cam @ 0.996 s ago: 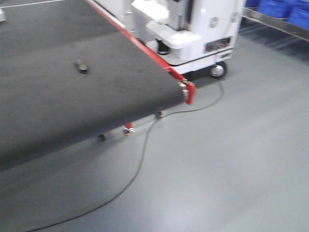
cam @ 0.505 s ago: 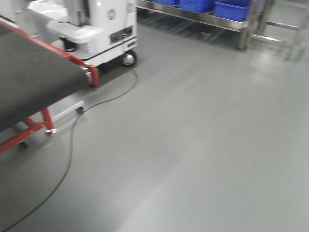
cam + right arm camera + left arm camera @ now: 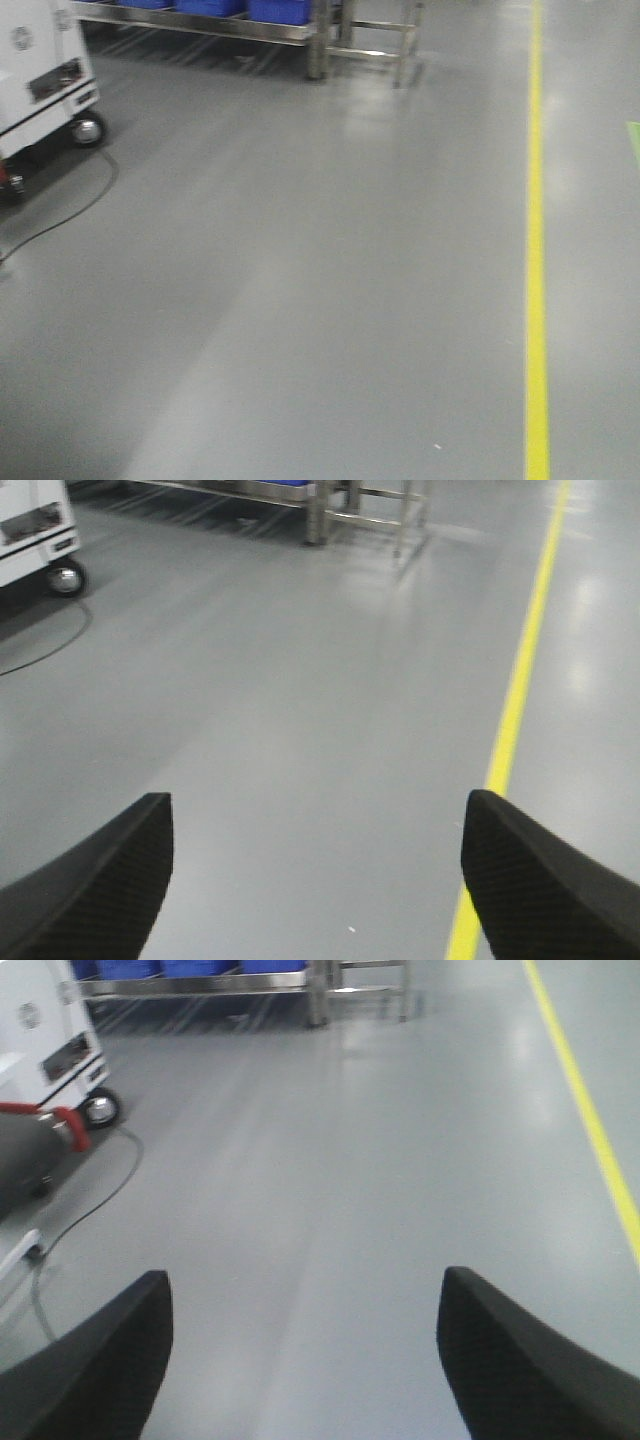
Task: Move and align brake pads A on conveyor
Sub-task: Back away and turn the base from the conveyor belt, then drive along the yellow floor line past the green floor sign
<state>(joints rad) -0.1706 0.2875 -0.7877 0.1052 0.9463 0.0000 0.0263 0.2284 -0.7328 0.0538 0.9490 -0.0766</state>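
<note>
Facing bare grey floor (image 3: 300,300), both left gripper (image 3: 300,1290) and right gripper (image 3: 318,810) gape wide, empty. No dark grey brake pads visible; charcoal-black red-edged conveyor belt (image 3: 18,1165) peeks far left. Probably repositioning; next, move away from belt.

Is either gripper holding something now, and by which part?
Nothing is held. The left gripper and the right gripper are both open, with only grey floor in the gap.
</note>
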